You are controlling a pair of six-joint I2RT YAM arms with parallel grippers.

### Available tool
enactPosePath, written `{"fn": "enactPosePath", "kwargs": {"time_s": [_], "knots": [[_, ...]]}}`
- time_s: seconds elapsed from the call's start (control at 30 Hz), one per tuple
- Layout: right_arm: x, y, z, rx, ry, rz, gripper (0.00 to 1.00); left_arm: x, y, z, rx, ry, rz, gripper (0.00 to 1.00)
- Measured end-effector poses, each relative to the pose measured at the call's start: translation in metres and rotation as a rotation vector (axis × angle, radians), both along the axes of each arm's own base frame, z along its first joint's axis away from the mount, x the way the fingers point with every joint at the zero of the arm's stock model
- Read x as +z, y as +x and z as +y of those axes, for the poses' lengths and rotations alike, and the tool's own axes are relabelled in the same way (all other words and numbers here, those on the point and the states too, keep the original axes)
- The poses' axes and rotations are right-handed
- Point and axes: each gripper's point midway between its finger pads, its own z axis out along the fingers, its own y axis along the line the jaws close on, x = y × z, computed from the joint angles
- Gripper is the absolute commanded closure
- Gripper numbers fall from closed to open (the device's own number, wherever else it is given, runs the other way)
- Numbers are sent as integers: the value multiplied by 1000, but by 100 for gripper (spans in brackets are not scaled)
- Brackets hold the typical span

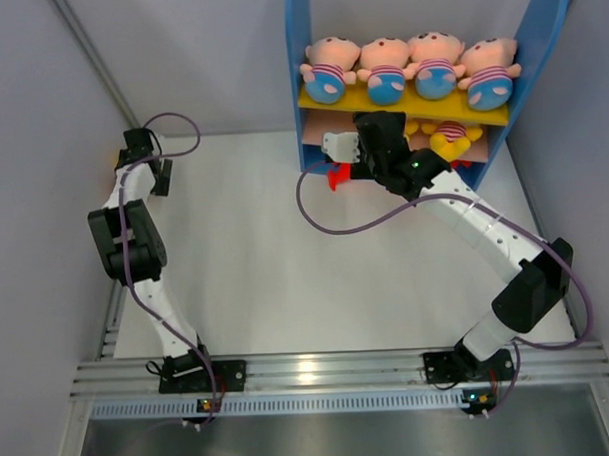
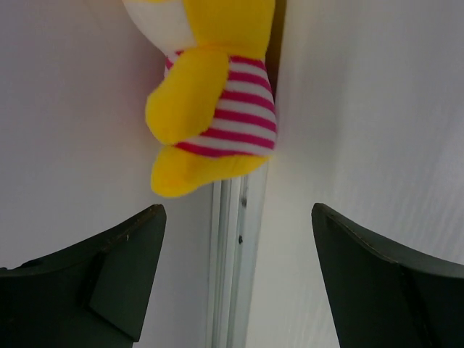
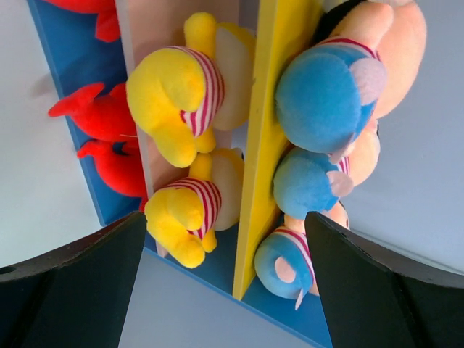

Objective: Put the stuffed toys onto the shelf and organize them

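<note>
A yellow figure [image 2: 217, 109] lies just beyond the spread left hand [image 2: 238, 212]; the right hand [image 3: 226, 217], likewise spread, faces the shelf [image 3: 275, 109].

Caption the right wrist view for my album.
Open right gripper facing the shelf: red sharks, yellow figures and boy dolls on separate levels.

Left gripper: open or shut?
Open: the left gripper has its dark fingers wide apart, nothing between them; the yellow plush figure in a red-striped shirt lies beyond.
</note>
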Motion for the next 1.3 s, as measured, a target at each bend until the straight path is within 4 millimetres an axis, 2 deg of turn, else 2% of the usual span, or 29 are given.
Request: {"fn": "enactPosePath", "kwargs": {"time_s": [0.17, 0.27, 0.43, 0.53, 0.6, 0.67, 0.7, 0.83, 0.93, 1.07, 1.17, 1.3], "knots": [[-17, -6, 7, 13, -36, 22, 9, -16, 29, 22, 63, 62, 5, 9], [-17, -7, 7, 8, -41, 17, 9, -22, 46, 34, 95, 102, -4, 9], [-17, -7, 6, -1, -46, 12, 9, -35, 57, 47, 119, 131, 8, 11], [-19, -7, 8, 0, -41, 6, 10, -43, 56, 54, 122, 139, 25, 30], [-19, -8, 13, 5, -38, -3, 10, -48, 54, 58, 126, 142, 38, 58], [-19, -8, 20, 17, -29, -18, 9, -53, 52, 58, 124, 138, 44, 95], [-20, -9, 24, 25, -28, -22, 9, -56, 51, 58, 121, 134, 50, 100], [-22, -18, 43, 70, -3, -35, 9, -64, 40, 50, 97, 123, 61, 100], [-20, -27, 66, 112, 112, -37, 9, -62, 11, 29, 35, 94, 99, 100], [-18, -44, 115, 189, 464, 23, 7, -42, -45, -12, -88, 53, 140, 100], [-12, -56, 153, 211, 793, 106, 7, -13, -76, -80, -272, 26, 123, 100], [-3, -62, 181, 159, 1120, 197, 6, 36, -101, -190, -593, -41, 17, 100]]}}
